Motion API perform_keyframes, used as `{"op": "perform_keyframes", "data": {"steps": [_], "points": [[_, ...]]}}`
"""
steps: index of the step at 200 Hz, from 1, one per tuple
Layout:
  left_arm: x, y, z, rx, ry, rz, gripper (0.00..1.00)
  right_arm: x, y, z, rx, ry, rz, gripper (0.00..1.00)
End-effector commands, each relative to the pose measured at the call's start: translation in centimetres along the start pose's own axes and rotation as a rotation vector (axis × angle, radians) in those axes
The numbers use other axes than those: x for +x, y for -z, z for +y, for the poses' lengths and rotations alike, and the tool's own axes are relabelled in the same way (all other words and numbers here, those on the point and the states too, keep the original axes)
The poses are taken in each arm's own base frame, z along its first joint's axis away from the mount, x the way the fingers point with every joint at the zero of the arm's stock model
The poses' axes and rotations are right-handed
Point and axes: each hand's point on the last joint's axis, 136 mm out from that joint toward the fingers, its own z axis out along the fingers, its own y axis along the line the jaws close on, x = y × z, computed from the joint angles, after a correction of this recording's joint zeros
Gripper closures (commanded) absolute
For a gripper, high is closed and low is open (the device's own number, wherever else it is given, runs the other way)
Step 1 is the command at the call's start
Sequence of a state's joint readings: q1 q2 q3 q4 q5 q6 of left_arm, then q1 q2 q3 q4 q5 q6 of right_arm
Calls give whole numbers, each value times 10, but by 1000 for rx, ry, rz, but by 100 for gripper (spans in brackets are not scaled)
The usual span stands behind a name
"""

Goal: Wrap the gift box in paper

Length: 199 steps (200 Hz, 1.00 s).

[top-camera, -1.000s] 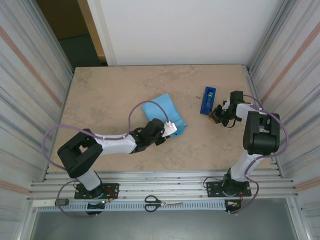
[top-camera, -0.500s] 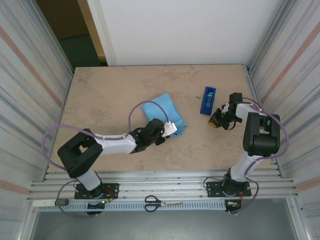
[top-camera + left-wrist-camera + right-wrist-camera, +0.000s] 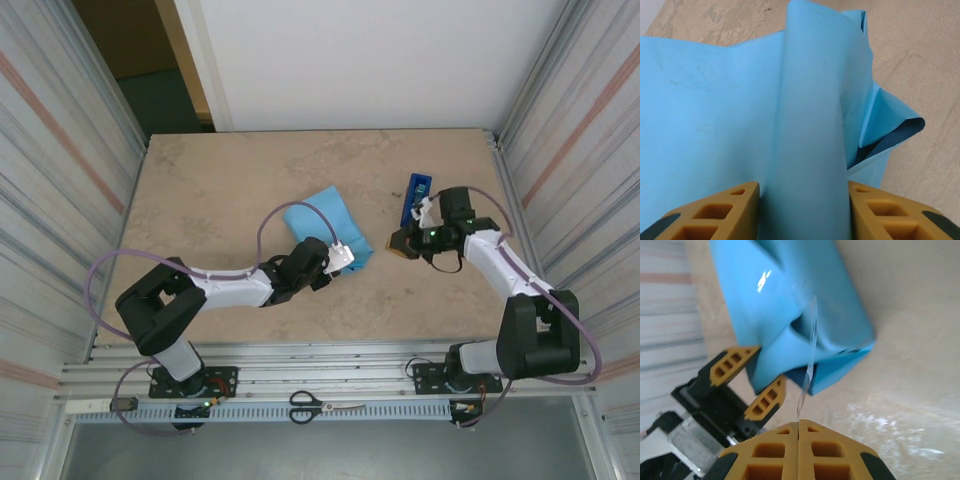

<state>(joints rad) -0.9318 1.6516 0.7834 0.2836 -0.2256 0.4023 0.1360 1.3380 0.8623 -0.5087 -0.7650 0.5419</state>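
The paper (image 3: 322,222), sky blue side out, lies folded into a bundle at mid-table. The gift box is hidden under it. My left gripper (image 3: 341,257) is part open astride the bundle's near end; in the left wrist view a ridge of paper (image 3: 810,125) fills the gap between both yellow fingers (image 3: 730,210). A dark navy inner face (image 3: 896,136) peeks out at the folded corner. My right gripper (image 3: 798,426) is shut on a thin strip of clear tape (image 3: 809,360) that stands up toward the paper (image 3: 790,290). That gripper (image 3: 400,243) hovers just right of the bundle.
A dark-blue tape dispenser (image 3: 417,198) sits behind the right gripper. Scissors (image 3: 320,405) lie on the rail at the near edge. Corrugated walls (image 3: 70,170) close in both sides. The beige tabletop (image 3: 210,190) has free room left and behind the bundle.
The right arm has swung left, away from the tape dispenser and toward the paper bundle, with its jaws still shut. The left arm and the bundle have not moved.
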Motion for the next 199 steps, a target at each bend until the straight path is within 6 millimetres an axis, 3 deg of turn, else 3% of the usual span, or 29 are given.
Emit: {"op": "perform_keyframes", "data": {"steps": [1,47,89,127,161,199], "points": [[80,-7,-48,156,-17,248,58,14,-10,14,-74,2,17,100],[85,-4,-49,154,-9,253,58,48,-41,25,-117,74,94,100],[84,-3,-50,156,-9,251,58,50,-53,46,-193,135,95,100],[83,-2,-52,159,-11,253,58,56,-79,37,-215,124,124,100],[84,-2,-54,164,-14,257,58,60,-102,11,-156,64,150,100],[82,-1,-52,162,-20,254,58,55,-104,4,-118,65,113,100]]}}
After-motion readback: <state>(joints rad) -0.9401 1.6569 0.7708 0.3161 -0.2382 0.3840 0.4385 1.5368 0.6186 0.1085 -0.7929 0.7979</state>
